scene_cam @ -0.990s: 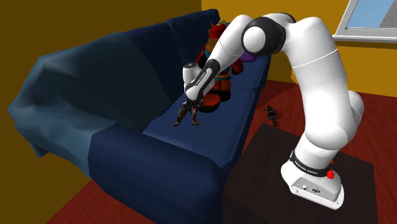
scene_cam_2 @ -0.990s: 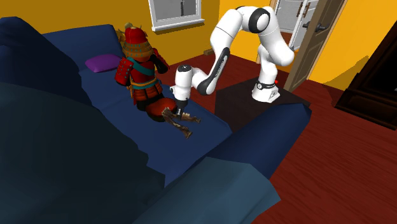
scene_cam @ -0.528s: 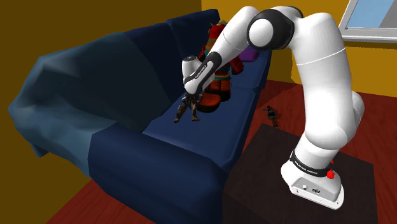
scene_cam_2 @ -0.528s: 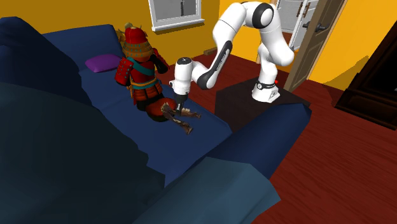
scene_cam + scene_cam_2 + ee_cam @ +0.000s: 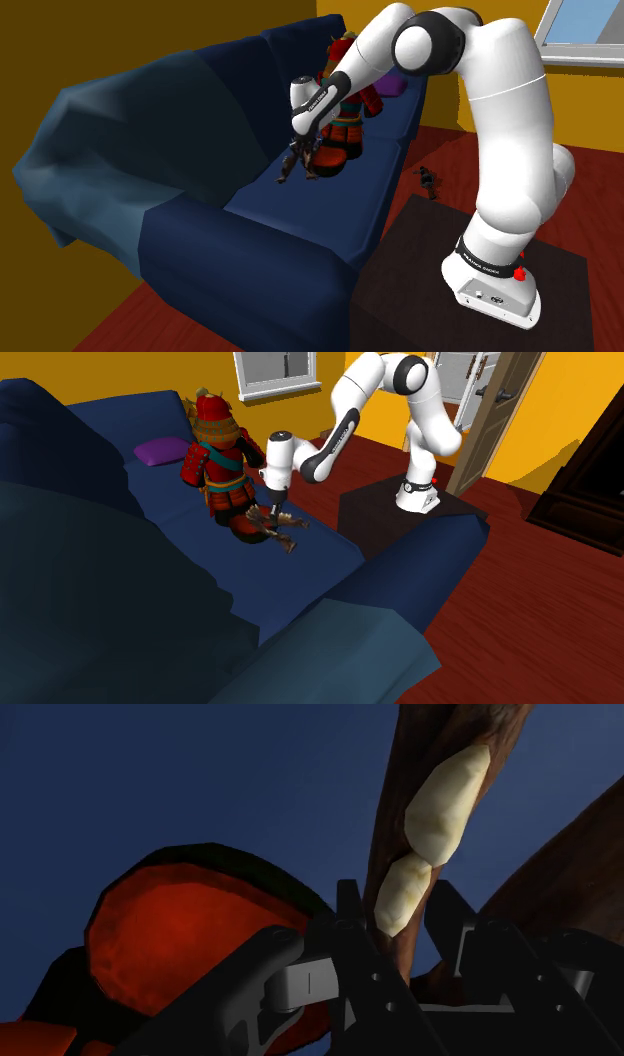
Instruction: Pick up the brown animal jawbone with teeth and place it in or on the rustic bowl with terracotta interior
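Moved: since a second ago the claw [image 5: 303, 152] has gone up and nearer to the bowl [image 5: 336, 160], and the jawbone [image 5: 298, 170] went with it.
Jawbone: brown [image 5: 450, 729], with pale teeth [image 5: 445, 799]. It hangs under the claw, one branch clasped between the fingers [image 5: 350, 919], and it seems lifted off the seat.
Claw: nearly closed, with both fingers pressing on the bone. It points down at the seat.
Bowl: just beside the claw and a little below it, dark outside and red-orange inside [image 5: 180, 934]. It rests on the seat. In the second exterior view the jawbone [image 5: 282, 533] overlaps its edge.
Figure: a red armoured doll [image 5: 215, 462], sitting just beyond the bowl as seen from the claw.
Cushion: purple [image 5: 160, 450], well apart from the claw, past the figure.
Sofa: dark blue [image 5: 200, 200], with its seat under the claw.
Arm: white [image 5: 500, 120], going from the stand [image 5: 400, 300] up and over to the claw.
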Robot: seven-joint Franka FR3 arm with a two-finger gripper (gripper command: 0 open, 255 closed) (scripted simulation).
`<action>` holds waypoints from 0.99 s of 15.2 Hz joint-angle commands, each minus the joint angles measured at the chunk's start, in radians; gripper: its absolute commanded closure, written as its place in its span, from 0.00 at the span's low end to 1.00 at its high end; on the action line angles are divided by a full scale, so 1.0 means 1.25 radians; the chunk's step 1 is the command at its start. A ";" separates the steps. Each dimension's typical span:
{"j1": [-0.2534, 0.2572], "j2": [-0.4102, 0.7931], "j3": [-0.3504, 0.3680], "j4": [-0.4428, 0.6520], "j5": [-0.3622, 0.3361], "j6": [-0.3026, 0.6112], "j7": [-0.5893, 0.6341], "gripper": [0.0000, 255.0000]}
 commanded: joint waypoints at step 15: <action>-0.191 0.224 -0.002 0.384 0.055 -0.144 -0.256 1.00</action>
